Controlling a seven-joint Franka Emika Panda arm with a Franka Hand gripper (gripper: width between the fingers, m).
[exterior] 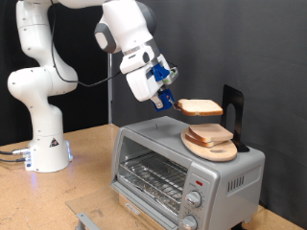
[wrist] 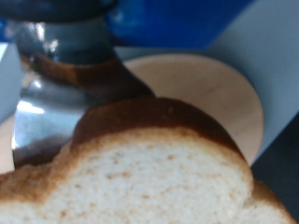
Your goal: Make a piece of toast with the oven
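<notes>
One slice, the piece of toast (exterior: pixel 201 107), is hanging flat in the air with the tool (exterior: pixel 169 100) pinching its left edge, hovering just above the round wooden board (exterior: pixel 213 149) atop the oven (exterior: pixel 187 172), whose door is lying open below.

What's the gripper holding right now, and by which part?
The gripper holds the piece of toast by the edge at the exterior view's left, lifted above the oven.
</notes>
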